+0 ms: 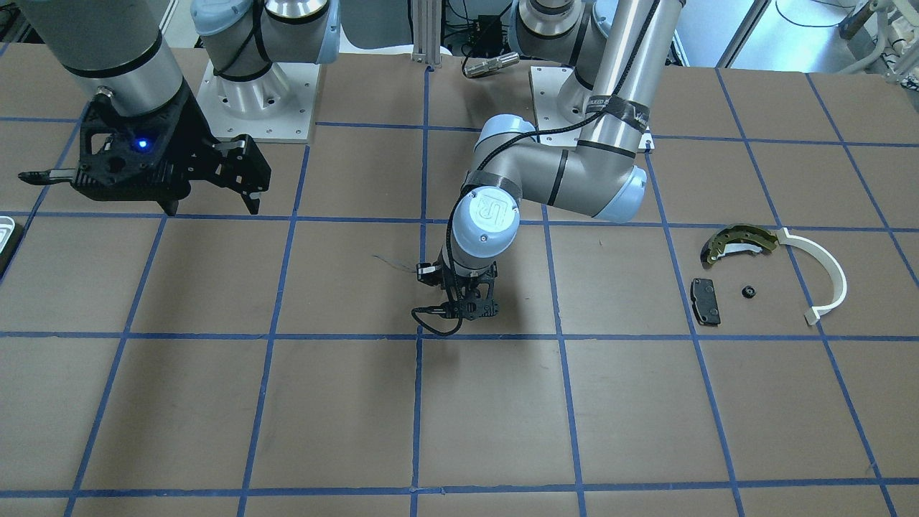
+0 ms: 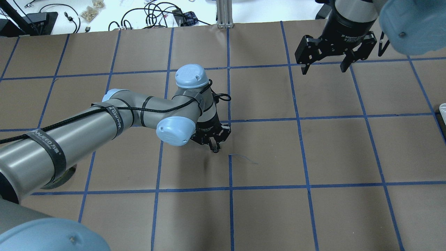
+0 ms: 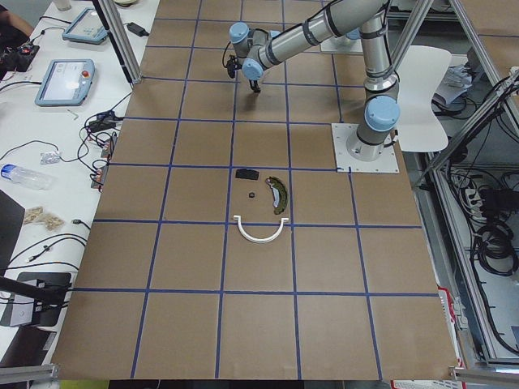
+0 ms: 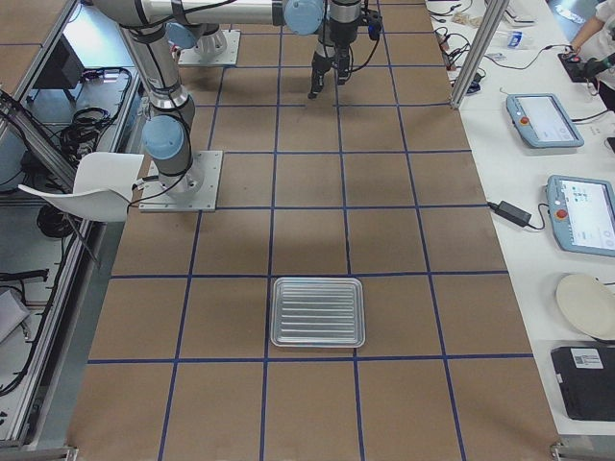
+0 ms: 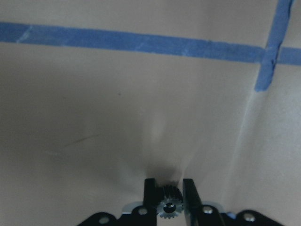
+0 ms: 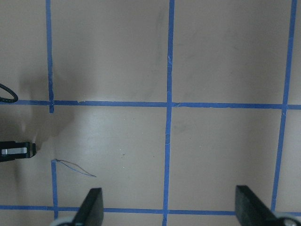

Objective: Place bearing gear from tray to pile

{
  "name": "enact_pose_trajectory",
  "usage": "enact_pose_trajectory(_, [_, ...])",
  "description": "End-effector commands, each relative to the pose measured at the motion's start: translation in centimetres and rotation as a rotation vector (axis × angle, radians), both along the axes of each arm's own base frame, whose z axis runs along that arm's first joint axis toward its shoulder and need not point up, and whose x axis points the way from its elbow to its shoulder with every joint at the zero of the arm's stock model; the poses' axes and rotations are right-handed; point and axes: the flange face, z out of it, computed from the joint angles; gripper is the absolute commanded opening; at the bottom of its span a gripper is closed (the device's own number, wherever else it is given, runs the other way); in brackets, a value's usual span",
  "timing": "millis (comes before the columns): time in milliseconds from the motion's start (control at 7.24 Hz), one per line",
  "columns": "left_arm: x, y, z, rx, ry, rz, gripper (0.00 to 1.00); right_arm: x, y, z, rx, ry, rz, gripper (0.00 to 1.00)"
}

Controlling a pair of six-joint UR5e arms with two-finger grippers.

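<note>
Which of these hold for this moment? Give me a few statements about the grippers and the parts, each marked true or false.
1. The left gripper is shut on a small gear. True.
2. The right gripper is shut on a part. False: it is open and holds nothing.
3. The left gripper hovers over the pile. False: it is near the middle of the table, and the pile lies off to one side.
4. The white arc strip lies beside the brake shoe. True.
</note>
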Motion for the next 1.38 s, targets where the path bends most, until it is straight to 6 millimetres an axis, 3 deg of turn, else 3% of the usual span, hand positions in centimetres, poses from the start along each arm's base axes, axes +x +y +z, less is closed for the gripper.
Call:
enact_pose_trajectory(0, [0.7, -1.2, 2.7, -0.045, 0.014, 0.001, 0.0, -0.5, 0.2, 0.6, -0.014, 0.001, 0.004, 1.0])
enact_pose_trajectory(138, [3.3, -3.7, 4.6, -0.054, 0.009, 0.048, 0.0, -0.5, 0.3, 0.5, -0.011, 0.001, 0.004, 1.0])
enact_pose_trajectory(276, [7.3, -6.9, 7.9, -0.038, 0.026, -0.014, 0.0, -0.5, 0.3, 0.4, -0.011, 0.001, 0.004, 1.0])
enact_pose_trajectory(552, [17.7, -11.5, 15.6, 0.031, -0.081, -0.063, 0.0, -0.5, 0.3, 0.4, -0.009, -0.001, 0.004, 1.0])
enact_pose_trajectory(690, [23.8, -12.6, 17.6, 0.044, -0.058, -0.093, 0.0, -0.5, 0.3, 0.3, -0.008, -0.002, 0.004, 1.0])
enact_pose_trajectory(829, [31.6, -13.1, 18.3, 0.032, -0.03, -0.084, 0.0, -0.5, 0.4, 0.0, -0.001, -0.004, 0.004, 1.0])
enact_pose_trajectory(1105, [46.2, -11.7, 16.4, 0.029, 0.004, -0.181, 0.0, -0.5, 0.4, -0.3, -0.003, -0.004, 0.003, 1.0])
enact_pose_trajectory(1243, [50.7, -10.5, 16.0, 0.022, 0.025, -0.188, 0.0, -0.5, 0.3, -0.2, -0.004, -0.004, 0.004, 1.0])
